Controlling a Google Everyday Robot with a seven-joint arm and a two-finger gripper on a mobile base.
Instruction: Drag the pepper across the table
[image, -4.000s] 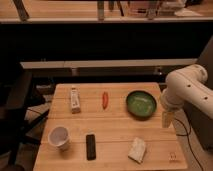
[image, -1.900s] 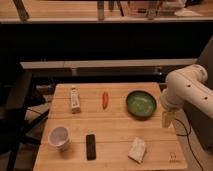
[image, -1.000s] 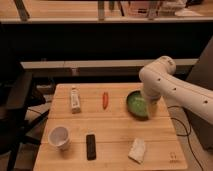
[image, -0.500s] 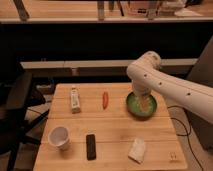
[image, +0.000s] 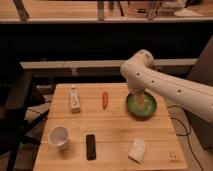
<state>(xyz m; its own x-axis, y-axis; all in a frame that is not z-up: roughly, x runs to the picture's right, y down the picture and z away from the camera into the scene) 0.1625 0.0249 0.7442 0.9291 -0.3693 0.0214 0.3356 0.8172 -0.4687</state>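
1. The table (image: 115, 130) is the biggest thing; it is made of light wood with long planks; it fills the near half of the scene; all the small things sit on it.
2. The robot arm (image: 170, 92) is white and thick; it comes in from the right, bends at a round joint above the far right part of the table, and then points down.
3. The green bowl (image: 152, 107) sits on the right part of the table, toward the far side; it is round and much bigger than the pepper.
4. The gripper (image: 140, 102) hangs at the end of the arm, right over the green bowl; its two fingers are spread apart; I cannot tell if they touch the bowl.
5. The white cup (image: 58, 137) sits on the near left part of the table; its mouth faces up.
6. The whitish bottle (image: 75, 99) is on the far left part, left of the pepper, with bare wood between them.
7. The white crumpled lump (image: 137, 150) lies on the near right part, nearer than the bowl.
8. The black flat bar (image: 90, 146) lies by the near edge, between the cup and the lump, closer to the cup.
9. The pepper (image: 105, 99) is small, thin and red-orange; it lies on the far middle of the table, pointing from far to near; the bottle is on its left and the bowl on its right; it touches neither; the gripper is off to its right, apart from it.
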